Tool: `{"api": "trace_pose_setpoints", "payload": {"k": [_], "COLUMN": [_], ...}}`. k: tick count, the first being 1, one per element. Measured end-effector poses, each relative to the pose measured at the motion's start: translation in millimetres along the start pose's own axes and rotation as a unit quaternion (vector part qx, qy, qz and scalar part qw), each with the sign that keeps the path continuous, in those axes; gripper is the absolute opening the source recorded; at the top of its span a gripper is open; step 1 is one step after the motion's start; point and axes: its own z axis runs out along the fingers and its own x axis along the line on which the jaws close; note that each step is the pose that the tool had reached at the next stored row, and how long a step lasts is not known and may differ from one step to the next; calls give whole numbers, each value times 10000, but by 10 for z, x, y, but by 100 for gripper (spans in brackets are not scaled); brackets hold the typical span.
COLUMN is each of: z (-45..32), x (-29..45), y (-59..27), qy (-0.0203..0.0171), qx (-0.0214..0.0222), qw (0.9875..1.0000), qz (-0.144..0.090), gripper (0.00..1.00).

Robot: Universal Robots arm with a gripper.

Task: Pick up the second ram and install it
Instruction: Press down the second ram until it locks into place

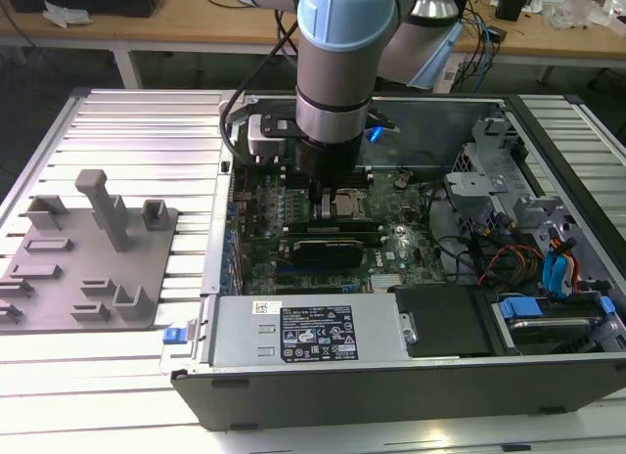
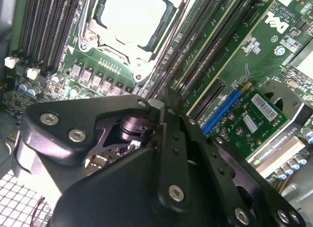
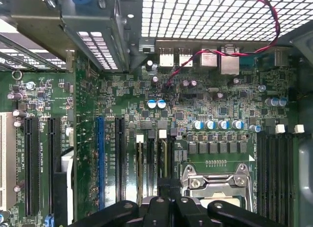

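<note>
My gripper (image 1: 318, 195) reaches down into the open computer case (image 1: 391, 381), over the memory slots beside the processor socket (image 1: 348, 204). In both wrist views its fingers (image 2: 157, 103) stand close together above the slots. The second ram (image 3: 164, 158), seen edge-on as a thin stick with a pale gold-green edge, stands in one slot and runs under my gripper (image 3: 166, 190). The fingers are shut with nothing between them. A similar stick (image 3: 140, 163) stands two slots over.
A black card (image 1: 328, 247) lies just in front of the slots. The power supply (image 1: 303, 332) and drive cage (image 1: 509, 190) crowd the case's front and the exterior view's right. A grey holder fixture (image 1: 88, 249) sits outside at the exterior view's left. A red cable (image 3: 264, 21) loops near the rear grille.
</note>
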Motion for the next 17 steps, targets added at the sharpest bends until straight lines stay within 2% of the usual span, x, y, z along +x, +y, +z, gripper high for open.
{"api": "trace_pose_setpoints", "payload": {"k": [6,7,9,11,12,13,15,16,17], "z": [8,-40,-252,-276,-276,-276,-277,-278,-278], "x": [-1,-6,-20,-22,-22,-23,-23,-23,-23], "y": [-1,-1,3,3,-33,-117,-212,-291,-295], "qy": [-6,-6,1,2,2,1,1,2,1], "qx": [3,5,1,0,0,0,0,0,0], "qw": [10000,10000,10000,10000,10000,10000,10000,10000,10000], "qz": [0,-1,0,0,-1,1,0,-1,0], "gripper": [8,8,8,8,8,8,8,8,8]}}
